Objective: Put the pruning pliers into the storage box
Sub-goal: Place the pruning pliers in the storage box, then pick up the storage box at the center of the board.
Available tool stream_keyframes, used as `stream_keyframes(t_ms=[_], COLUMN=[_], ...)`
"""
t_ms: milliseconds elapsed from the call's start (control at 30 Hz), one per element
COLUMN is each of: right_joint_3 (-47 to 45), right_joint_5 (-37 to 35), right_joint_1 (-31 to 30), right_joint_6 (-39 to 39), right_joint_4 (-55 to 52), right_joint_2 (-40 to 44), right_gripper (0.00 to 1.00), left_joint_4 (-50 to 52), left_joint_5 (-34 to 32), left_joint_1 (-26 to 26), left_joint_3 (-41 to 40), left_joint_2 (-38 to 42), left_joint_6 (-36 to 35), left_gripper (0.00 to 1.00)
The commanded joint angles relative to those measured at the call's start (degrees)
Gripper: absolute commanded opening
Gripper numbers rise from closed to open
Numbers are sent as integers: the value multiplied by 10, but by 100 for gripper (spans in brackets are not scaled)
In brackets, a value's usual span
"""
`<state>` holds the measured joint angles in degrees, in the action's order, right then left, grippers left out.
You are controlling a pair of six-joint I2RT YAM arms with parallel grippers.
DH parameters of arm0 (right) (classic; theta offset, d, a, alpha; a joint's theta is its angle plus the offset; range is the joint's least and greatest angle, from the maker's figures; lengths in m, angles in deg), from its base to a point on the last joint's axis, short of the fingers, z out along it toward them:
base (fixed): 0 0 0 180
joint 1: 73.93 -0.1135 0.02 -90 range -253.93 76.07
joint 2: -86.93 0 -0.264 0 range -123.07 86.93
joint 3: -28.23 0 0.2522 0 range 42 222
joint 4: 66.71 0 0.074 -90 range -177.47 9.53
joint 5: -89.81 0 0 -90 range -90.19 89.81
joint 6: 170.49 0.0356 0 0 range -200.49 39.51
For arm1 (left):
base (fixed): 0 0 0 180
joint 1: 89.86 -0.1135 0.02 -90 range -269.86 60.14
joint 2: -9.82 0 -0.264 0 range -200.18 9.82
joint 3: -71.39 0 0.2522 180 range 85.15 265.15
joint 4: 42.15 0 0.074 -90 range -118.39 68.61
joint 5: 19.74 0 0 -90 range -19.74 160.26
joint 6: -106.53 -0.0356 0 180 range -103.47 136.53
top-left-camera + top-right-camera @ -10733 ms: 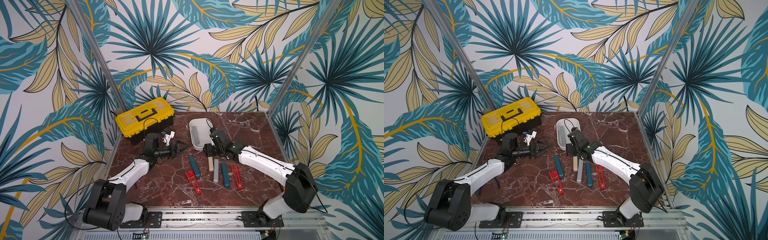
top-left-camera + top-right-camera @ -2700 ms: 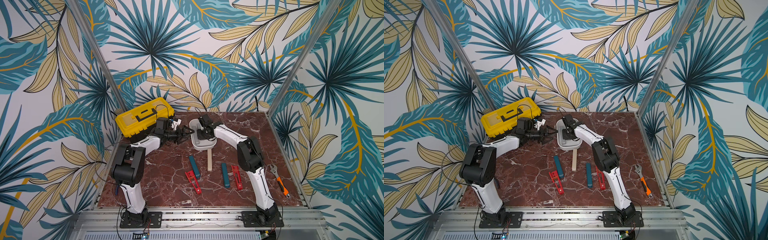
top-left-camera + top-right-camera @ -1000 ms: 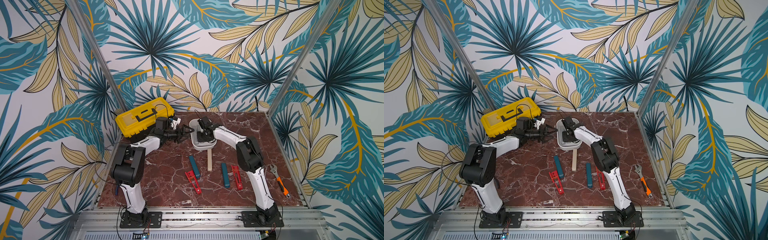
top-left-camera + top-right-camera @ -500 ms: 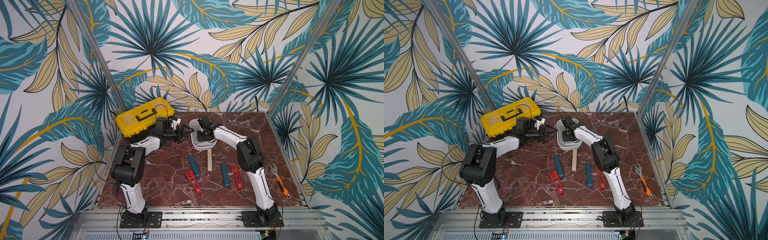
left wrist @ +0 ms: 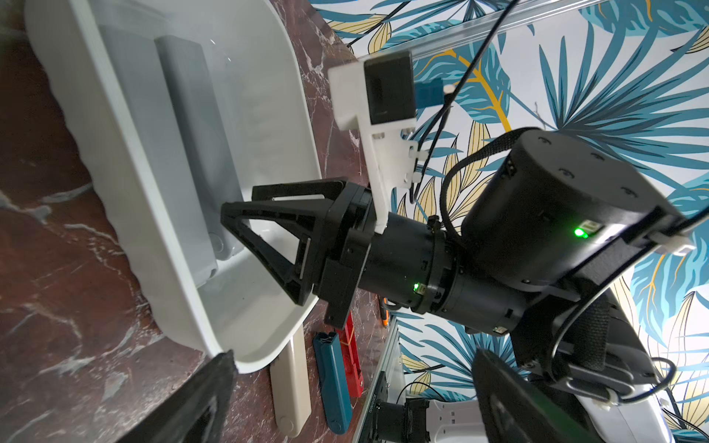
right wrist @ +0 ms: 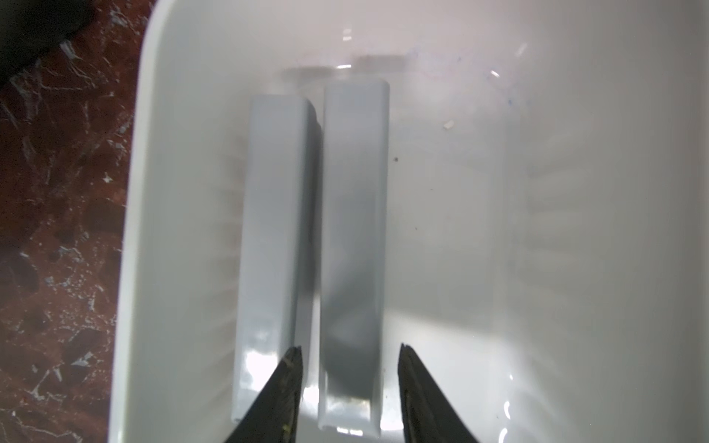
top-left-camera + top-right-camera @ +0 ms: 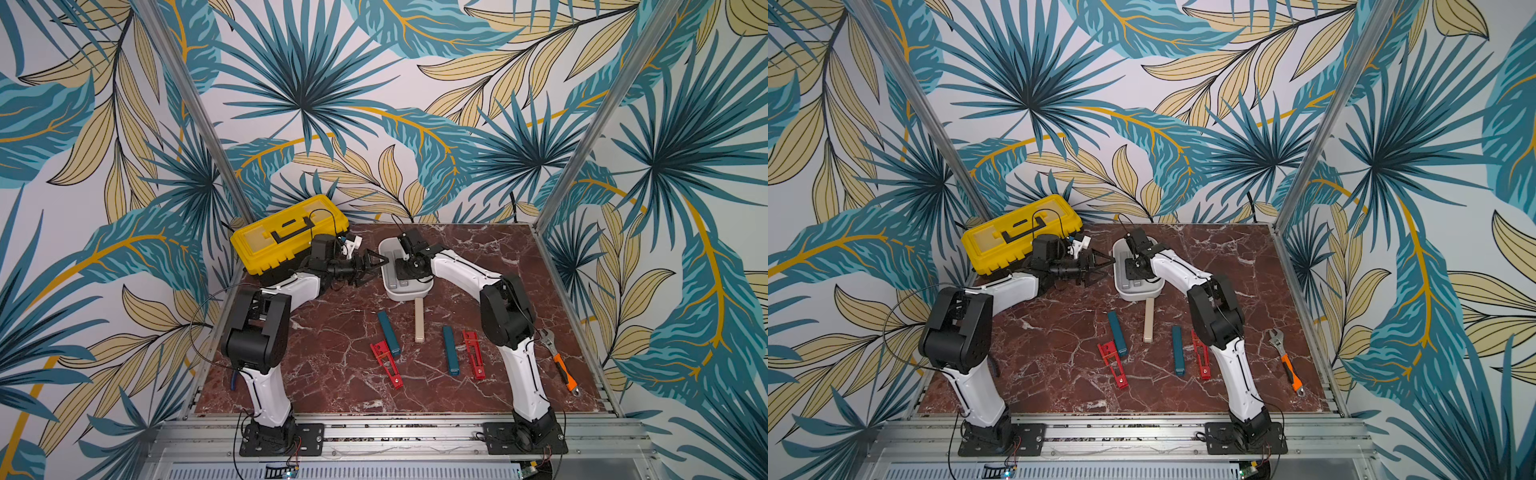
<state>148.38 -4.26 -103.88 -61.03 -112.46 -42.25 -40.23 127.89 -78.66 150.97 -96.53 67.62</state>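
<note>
Pruning pliers (image 6: 274,237), two, inside storage box (image 6: 556,191)

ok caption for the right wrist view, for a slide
Right end effector, open, above two grey pruning pliers lying side by side in the white storage box

Marble tbl (image 7: 324,374): storage box (image 7: 405,295), yel toolbox (image 7: 266,245), wrench (image 7: 559,361), 5 pruning pliers (image 7: 388,334).

A yellow toolbox (image 7: 289,235) with a black handle sits closed at the far left corner of the marble bench (image 7: 332,374). An orange-handled adjustable wrench (image 7: 559,361) lies along the right edge, towards the front. A blue sliver (image 7: 233,380) at the left edge is possibly a handle.
</note>
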Motion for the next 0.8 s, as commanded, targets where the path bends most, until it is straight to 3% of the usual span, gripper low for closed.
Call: stream_keyframes(t_ms=[0, 767], right_joint_3=[-30, -305], right_joint_5=[-10, -61], right_joint_1=[-4, -23], right_joint_6=[-1, 43], right_joint_4=[-5, 58], right_joint_2=[48, 318], right_gripper=[44, 44], left_joint_4=[-18, 7], left_joint_5=[6, -10], left_joint_1=[1, 26], left_joint_3=[-6, -66], left_joint_2=[-3, 72], left_joint_6=[3, -25], left_gripper=[100, 100])
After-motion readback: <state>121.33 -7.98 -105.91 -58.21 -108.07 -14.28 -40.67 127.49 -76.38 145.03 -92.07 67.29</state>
